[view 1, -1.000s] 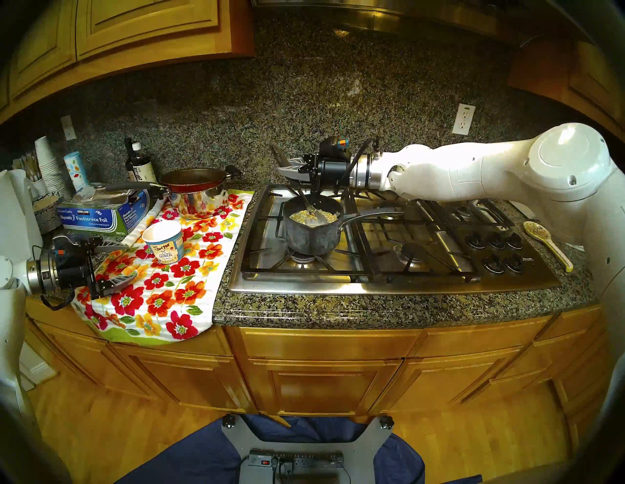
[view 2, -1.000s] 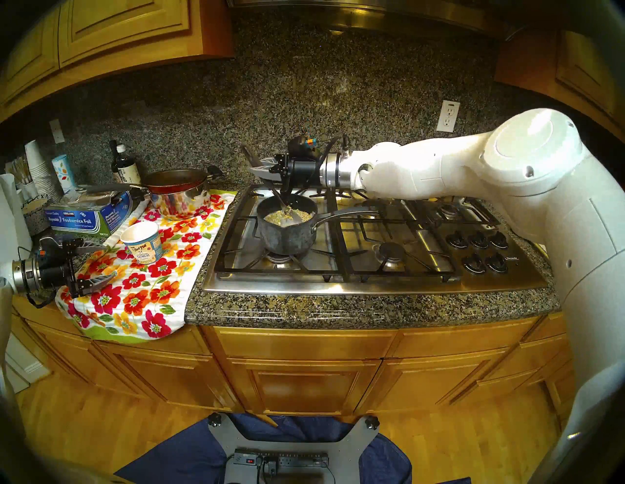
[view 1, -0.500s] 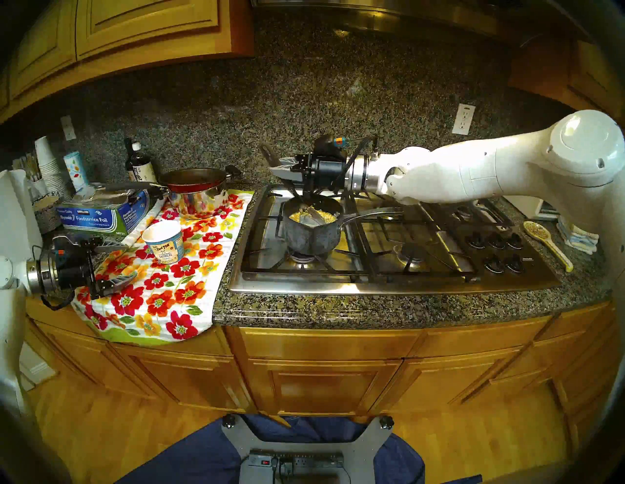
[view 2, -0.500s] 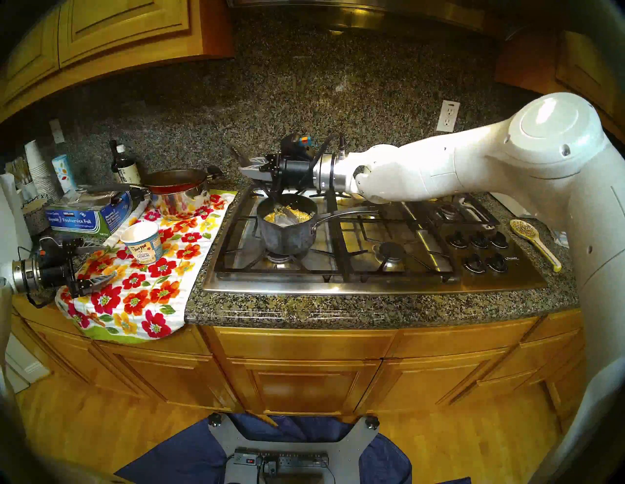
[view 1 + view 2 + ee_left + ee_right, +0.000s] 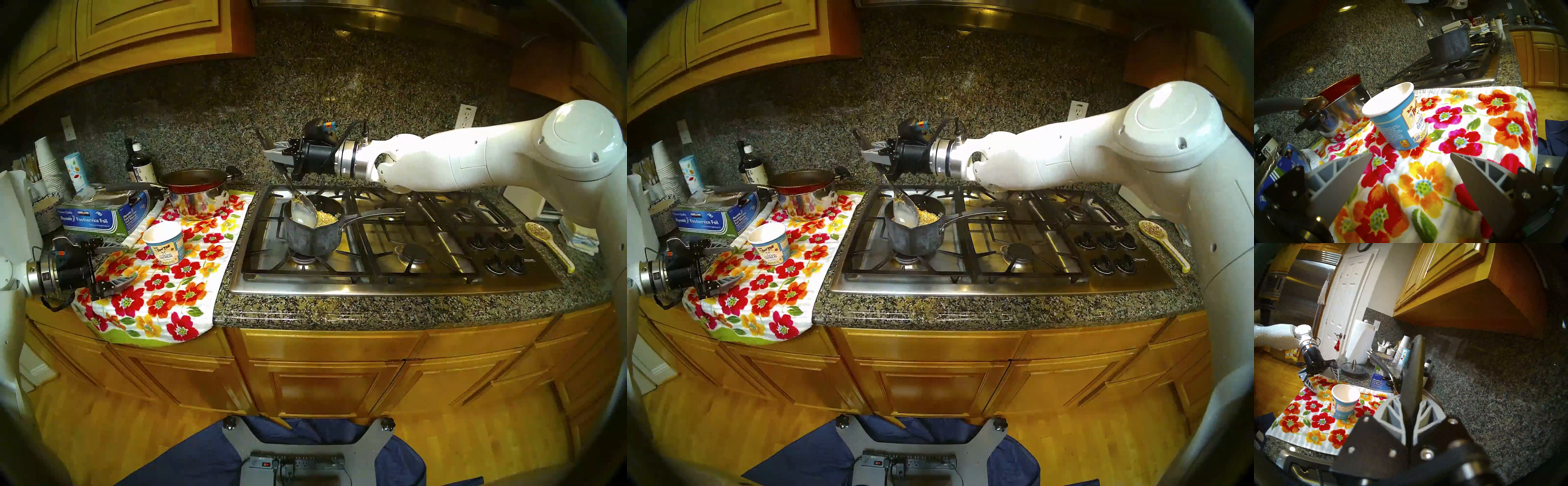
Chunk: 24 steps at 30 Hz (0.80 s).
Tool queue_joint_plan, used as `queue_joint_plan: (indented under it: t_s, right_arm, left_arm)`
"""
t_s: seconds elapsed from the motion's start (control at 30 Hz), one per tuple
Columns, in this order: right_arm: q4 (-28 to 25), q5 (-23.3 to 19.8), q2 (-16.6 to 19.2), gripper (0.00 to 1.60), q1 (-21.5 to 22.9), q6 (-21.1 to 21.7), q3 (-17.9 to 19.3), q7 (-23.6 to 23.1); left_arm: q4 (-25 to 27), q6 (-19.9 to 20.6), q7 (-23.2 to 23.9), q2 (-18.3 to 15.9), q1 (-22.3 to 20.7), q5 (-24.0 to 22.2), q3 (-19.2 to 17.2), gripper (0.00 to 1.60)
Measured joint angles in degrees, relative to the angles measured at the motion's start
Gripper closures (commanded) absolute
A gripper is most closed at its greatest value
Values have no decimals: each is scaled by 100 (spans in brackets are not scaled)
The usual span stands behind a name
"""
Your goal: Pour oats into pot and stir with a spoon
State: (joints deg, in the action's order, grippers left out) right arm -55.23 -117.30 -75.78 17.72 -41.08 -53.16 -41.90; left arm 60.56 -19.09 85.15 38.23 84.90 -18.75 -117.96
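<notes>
- Landmark: the pot (image 5: 314, 230), a small dark grey saucepan on the front-left burner of the stove (image 5: 390, 271).
- Far left of the pot: left tool (image 5: 117, 264), fingers spread wide, holding nothing. It hangs level over the near-left end of the floral towel (image 5: 163, 298), aimed toward the cup; looks parked clear of the stirring arm.
- Left of the pot, on the towel: the white paper oatmeal cup (image 5: 164, 242), upright, mouth open, apart from the left tool. From the right wrist view its inside shows white, so probably emptied; judged, not certain.
- Left and behind the pot: a shiny steel pot (image 5: 200, 200) with a red pan sitting in it, and a foil box (image 5: 101, 217) further left. Neither is part of the job.
- In the pot: oats (image 5: 327, 218), a pale yellow grainy layer against the right inner side. Pouring step appears done.
- Over the pot's left half: the spoon (image 5: 303, 212), bowl tilted, tip inside the rim, a few flakes stuck near the neck. Black handle runs up and back.
- Above and behind the pot: right tool (image 5: 273, 154), clamped tight on the spoon's handle, pointing level toward the left. A sideways grip lets the spoon hang steeply into the pot.
- Far right of the pot, on the worktop (image 5: 373, 312): a speckled spoon rest (image 5: 543, 237), empty of the spoon.
</notes>
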Motion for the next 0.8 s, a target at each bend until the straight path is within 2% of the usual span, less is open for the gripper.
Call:
queue_joint_plan:
  t_s: [0.33, 0.8]
  right_arm:
    - [660, 192, -249, 160, -388, -117, -50, -103]
    - [629, 312, 59, 160, -333, -236, -232, -433]
  left_arm:
    - [0, 0, 0, -2, 0, -5, 0, 0]
    - [-1, -1, 0, -2, 1, -4, 0, 0]
